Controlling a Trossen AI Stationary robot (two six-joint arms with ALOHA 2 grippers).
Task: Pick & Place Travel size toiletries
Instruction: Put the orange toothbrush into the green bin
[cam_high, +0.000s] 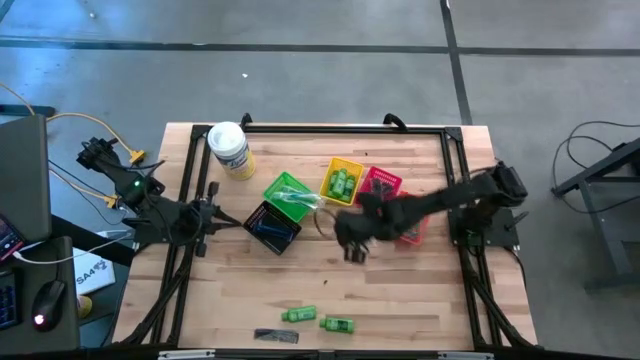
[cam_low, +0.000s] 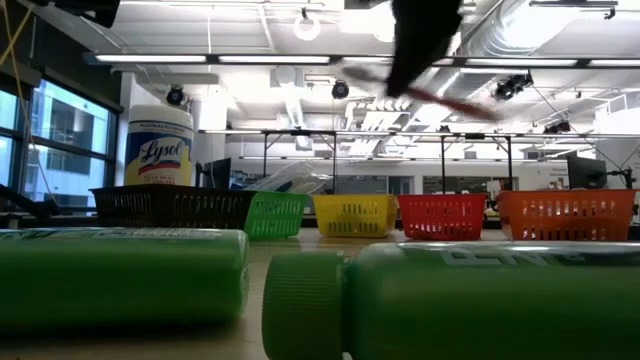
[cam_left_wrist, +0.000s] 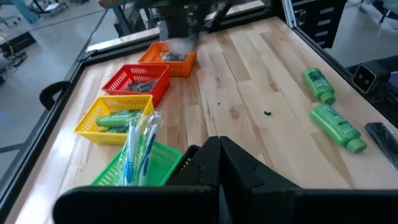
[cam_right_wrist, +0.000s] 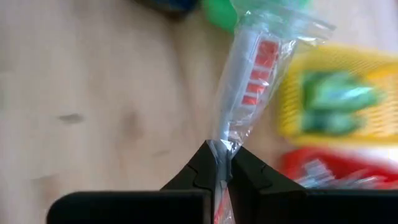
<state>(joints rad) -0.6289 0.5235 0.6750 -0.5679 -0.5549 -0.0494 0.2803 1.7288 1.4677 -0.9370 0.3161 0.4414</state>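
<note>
Between right hand (cam_right_wrist: 219, 163) fingers, clear-wrapped toothbrush (cam_right_wrist: 254, 81), pinched near its middle

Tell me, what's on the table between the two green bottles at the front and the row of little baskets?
Nothing. In the high view, only bare wood lies between the green bottles and the baskets. The right claw, holding a wrapped toothbrush, hangs above that stretch.

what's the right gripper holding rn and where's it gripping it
The right gripper is shut on a clear-wrapped toothbrush, pinching the wrapper near its middle. The left gripper holds nothing.
</note>
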